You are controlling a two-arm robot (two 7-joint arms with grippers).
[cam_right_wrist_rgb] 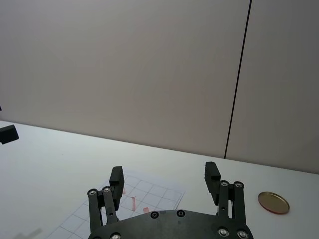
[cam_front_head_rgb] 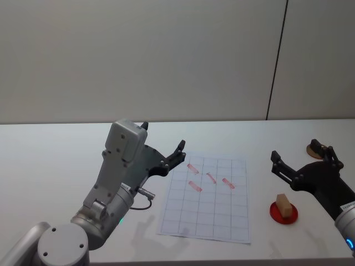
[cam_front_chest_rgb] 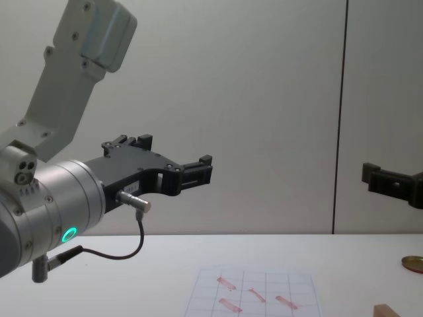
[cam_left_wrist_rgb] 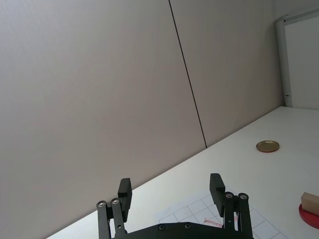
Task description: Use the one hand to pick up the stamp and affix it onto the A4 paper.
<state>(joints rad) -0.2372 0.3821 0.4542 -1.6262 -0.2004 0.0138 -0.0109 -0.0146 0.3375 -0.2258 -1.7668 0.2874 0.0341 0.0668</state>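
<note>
The stamp [cam_front_head_rgb: 284,204], a small tan wooden block, stands on a red round pad [cam_front_head_rgb: 283,214] right of the A4 paper [cam_front_head_rgb: 206,213]. The white gridded sheet carries several pink marks. My right gripper [cam_front_head_rgb: 295,149] hovers open above the table, just behind the stamp and apart from it. Held in the air over the paper's left edge, my left gripper [cam_front_head_rgb: 162,137] is open and holds nothing. In the left wrist view the stamp [cam_left_wrist_rgb: 310,201] shows at the edge, beyond the open left gripper [cam_left_wrist_rgb: 171,185]. The right gripper [cam_right_wrist_rgb: 164,173] is open in its own wrist view, with the paper [cam_right_wrist_rgb: 149,191] below.
A flat golden-brown disc [cam_front_head_rgb: 314,149] lies on the white table [cam_front_head_rgb: 55,160] at the back right, close to the right gripper. A grey wall stands behind the table.
</note>
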